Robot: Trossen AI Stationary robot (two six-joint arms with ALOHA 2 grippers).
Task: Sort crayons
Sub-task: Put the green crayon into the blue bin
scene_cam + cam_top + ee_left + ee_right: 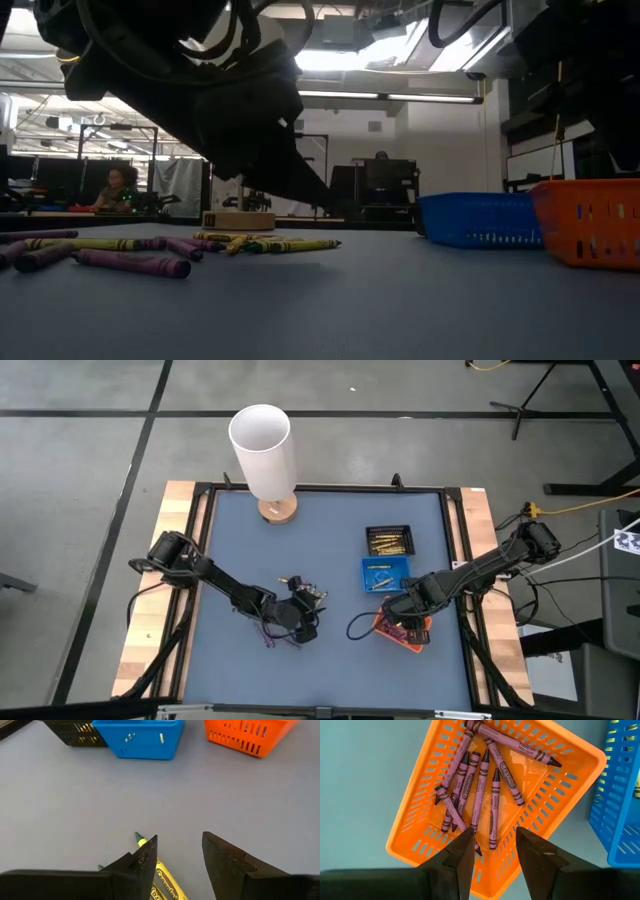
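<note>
On the near part of the desk [330, 660], a scatter of purple and yellow crayons [130, 250] lies unsorted — this is what is left. The left gripper [177, 865] hovers low over them, jaws released, a yellow crayon [162, 880] beside one finger. To the right, the right gripper [492, 852] hangs over the orange tray [415, 835], jaws apart and empty, about nine purple crayons [482, 780] already inside. Farther back, the blue tray [384, 574] and black tray [389, 540] hold yellow ones — roughly mid-task, I judge.
</note>
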